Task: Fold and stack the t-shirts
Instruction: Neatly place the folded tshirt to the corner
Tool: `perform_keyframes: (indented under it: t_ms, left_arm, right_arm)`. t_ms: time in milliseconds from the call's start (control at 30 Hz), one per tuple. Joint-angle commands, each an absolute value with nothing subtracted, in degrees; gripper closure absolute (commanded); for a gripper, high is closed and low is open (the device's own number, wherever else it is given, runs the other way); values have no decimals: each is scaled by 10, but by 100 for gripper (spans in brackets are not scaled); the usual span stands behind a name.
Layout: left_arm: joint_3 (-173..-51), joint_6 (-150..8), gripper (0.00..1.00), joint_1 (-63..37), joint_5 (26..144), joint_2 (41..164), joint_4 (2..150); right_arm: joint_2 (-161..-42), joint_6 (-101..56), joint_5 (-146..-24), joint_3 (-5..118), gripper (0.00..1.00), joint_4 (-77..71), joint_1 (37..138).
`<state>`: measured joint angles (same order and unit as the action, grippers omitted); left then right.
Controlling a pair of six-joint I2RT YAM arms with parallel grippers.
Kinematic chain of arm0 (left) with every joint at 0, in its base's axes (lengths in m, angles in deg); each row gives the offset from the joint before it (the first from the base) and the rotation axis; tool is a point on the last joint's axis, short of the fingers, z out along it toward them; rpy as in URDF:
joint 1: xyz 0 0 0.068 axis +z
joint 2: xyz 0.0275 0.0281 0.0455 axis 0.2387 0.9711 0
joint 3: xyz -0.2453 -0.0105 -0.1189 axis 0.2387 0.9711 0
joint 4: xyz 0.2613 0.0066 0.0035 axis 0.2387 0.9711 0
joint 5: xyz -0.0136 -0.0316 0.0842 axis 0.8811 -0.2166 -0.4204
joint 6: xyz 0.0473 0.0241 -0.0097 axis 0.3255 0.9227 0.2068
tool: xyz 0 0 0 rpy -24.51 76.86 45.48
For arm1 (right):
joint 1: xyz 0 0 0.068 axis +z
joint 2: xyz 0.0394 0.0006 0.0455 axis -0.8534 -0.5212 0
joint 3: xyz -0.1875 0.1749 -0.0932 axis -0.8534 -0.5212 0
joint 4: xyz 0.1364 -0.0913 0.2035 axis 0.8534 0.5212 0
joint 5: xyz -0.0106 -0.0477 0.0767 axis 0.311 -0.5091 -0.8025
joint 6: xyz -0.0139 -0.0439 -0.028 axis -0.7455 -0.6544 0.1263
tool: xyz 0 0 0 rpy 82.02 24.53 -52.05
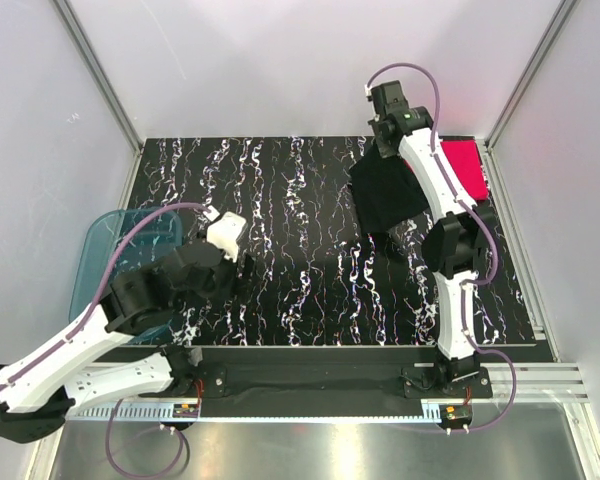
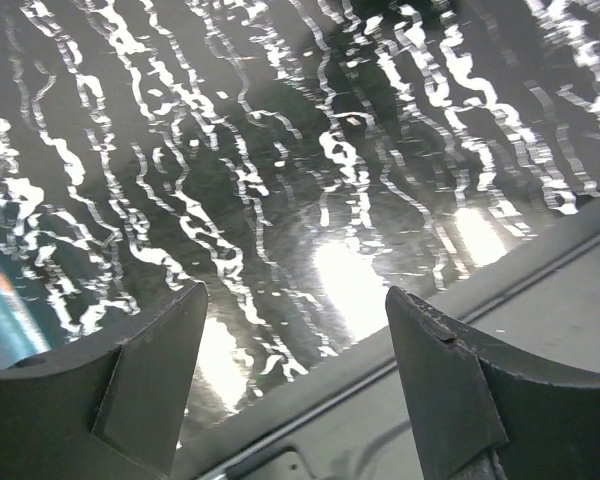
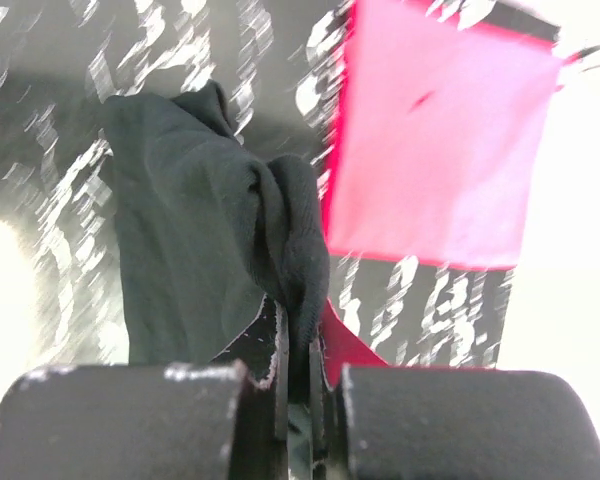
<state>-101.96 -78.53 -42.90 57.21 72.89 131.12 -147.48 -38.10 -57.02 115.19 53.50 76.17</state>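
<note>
Step in hand, as we judge it: carry the black shirt (image 1: 385,196) onto the pink shirt (image 1: 464,165) to make the stack.

Right pincer (image 3: 298,345) is closed tight on a bunched fold of the black cloth. The rest of the cloth spreads to the left of the jaws in the wrist view. Left pincer (image 2: 295,300) stands wide open with nothing between its fingers. It is high over the near left part of the counter (image 1: 280,200), beside the blue tub (image 1: 105,255) and well apart from both shirts.

Position: black shirt is at the far right of the counter, just left of the pink shirt, which lies as a flat square in the far right corner. From above we cannot tell whether the two touch at an edge or overlap. Nor can we tell how much black cloth rests on the counter.

Notes for doing it well:
- We hold by one pinch only, so the folds may slump open.
- We lift until the trailing edge clears the pink square and cannot drag it.
- We move right slowly and lower with the black edges lined up on the pink ones.
- We open the jaws only once the cloth is supported.

Risk: a red sliver shows just beside the jaws in the wrist view. We cannot tell whether pink cloth is caught there, so we check.
</note>
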Motion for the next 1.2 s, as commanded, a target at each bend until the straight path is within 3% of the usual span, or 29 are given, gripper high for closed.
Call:
perform_keyframes:
  t_ms: [0, 100, 300, 1167]
  left_arm:
    - [-1033, -713, 22, -402, 587, 755, 1280]
    - [-1039, -700, 21, -402, 564, 777, 1288]
    - [-1038, -679, 15, -401, 514, 796, 1291]
    - [-1045, -686, 14, -396, 526, 839, 1291]
  right_arm:
    - [-1510, -439, -511, 1236, 100, 523, 736]
    - [-1544, -470, -497, 1300, 100, 519, 726]
    - [-1542, -502, -519, 1291, 100, 469, 697]
    - [-1487, -531, -547, 1302, 100, 473, 675]
